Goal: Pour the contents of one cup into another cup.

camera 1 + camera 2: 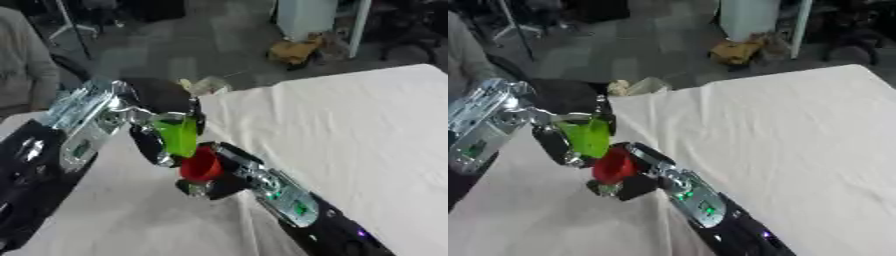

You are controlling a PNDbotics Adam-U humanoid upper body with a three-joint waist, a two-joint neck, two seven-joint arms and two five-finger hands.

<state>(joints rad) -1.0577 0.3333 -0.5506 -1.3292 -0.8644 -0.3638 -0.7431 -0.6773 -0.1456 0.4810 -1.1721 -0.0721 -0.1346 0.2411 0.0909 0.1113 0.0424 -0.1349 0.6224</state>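
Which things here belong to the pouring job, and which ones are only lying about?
Part of the job:
- green cup, held in the left hand
- red cup, held in the right hand, right below the green one

Just lying about:
- white tablecloth
- crumpled clear item at the table's far edge
- yellow bundle on the floor

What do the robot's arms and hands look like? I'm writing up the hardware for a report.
Both arms are mostly black with shiny silver metal sections. The left forearm has a silver bracket-like casing over a green patch. The right forearm carries a silver section with small green lights, and a purple light lower down. The left hand and right hand are black with silver joints.
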